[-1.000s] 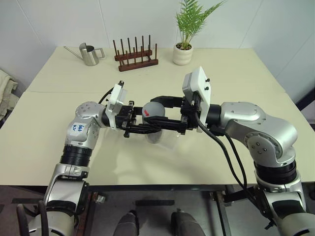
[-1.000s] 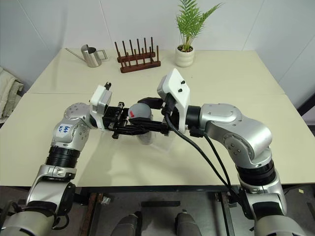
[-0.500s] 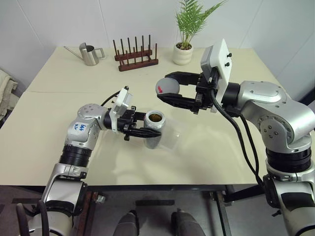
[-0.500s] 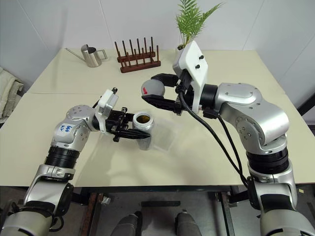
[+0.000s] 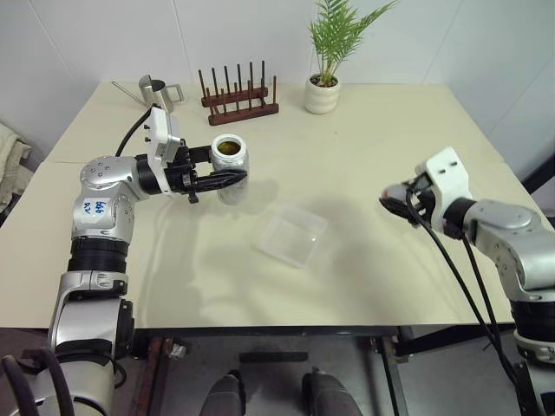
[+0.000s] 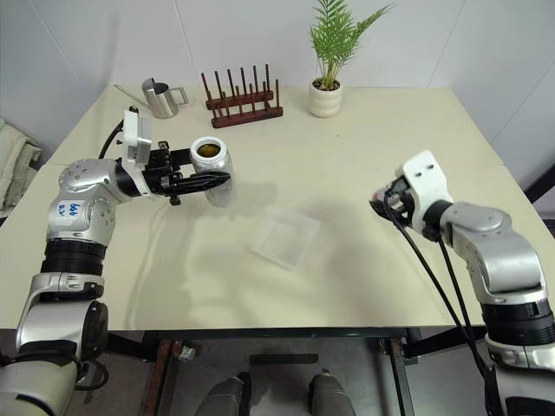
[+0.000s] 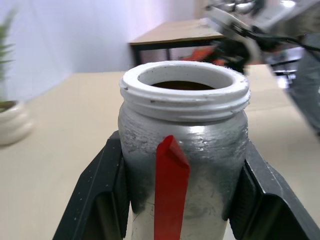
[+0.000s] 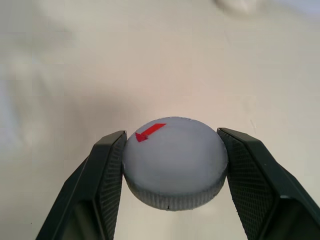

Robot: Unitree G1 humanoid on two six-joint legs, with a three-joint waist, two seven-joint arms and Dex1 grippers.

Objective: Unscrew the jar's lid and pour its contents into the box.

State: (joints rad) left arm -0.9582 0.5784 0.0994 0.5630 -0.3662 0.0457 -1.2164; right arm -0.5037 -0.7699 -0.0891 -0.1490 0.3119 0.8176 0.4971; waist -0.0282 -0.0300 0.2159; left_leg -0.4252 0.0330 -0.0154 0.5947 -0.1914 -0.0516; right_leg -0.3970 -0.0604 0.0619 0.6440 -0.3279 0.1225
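My left gripper (image 5: 231,178) is shut on the jar (image 5: 229,159), a silvery canister with a red mark (image 7: 171,180). It holds the jar upright above the table, left of the box. The jar's mouth is open and the brownish contents (image 5: 227,147) show inside, dark in the left wrist view (image 7: 182,86). The box (image 5: 293,236), a clear shallow tray, lies on the table's middle. My right gripper (image 5: 392,205) hangs low over the table at the right, shut on the lid (image 8: 174,162), a grey disc with a red arrow, squeezed between both fingers (image 8: 107,175).
At the table's back stand a steel watering can (image 5: 156,90), a wooden peg rack (image 5: 239,98) and a potted fern (image 5: 323,88). A cloth (image 5: 9,156) lies beyond the left edge. Bare tabletop (image 5: 347,286) lies between the box and my right gripper.
The lid came off the jar in my right gripper, which swung far right and down. My left gripper carried the open jar left and up, away from the box.
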